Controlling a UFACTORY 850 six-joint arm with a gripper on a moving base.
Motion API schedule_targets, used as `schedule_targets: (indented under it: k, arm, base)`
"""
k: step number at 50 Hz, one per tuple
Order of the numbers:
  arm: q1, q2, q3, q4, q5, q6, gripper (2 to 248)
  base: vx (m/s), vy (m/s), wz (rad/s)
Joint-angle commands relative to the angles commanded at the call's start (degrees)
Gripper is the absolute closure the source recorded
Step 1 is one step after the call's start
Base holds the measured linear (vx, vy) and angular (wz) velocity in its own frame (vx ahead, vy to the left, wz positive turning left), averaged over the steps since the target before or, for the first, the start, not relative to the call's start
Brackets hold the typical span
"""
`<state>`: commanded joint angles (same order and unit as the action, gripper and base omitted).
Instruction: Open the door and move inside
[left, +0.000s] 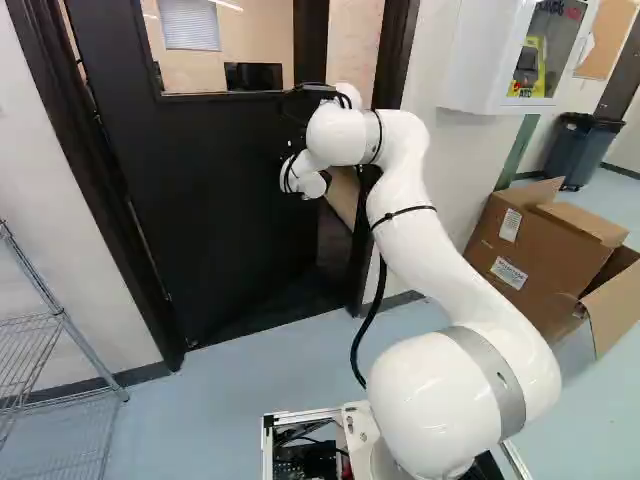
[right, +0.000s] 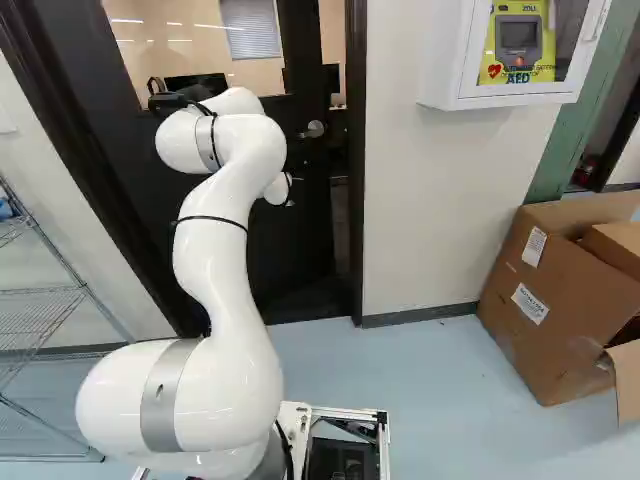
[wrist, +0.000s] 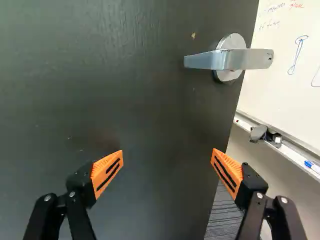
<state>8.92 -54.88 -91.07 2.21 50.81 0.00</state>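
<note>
The gripper (wrist: 167, 156) has its fingers wide apart, gripping nothing; the door (wrist: 105, 95) is just ahead of it, ajar, so the step in hand seems to be pushing this door wider. The next move probably calls for steady pressure near the free edge, and afterwards for the base to drive inside. The door looks dark and smooth, lightly marked, with a metal lever handle (wrist: 230, 60) near that edge and a window (left: 235, 50) higher up; beyond it a whiteboard (wrist: 285, 85) shows
</note>
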Motion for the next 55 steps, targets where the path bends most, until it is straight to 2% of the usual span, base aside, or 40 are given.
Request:
schedule_targets:
  k: [55]
  arm:
    - [0.9, 16.1, 22.8, 0.0, 0.0, 0.0, 3]
  base:
    - [0.0, 0.0, 0.0]
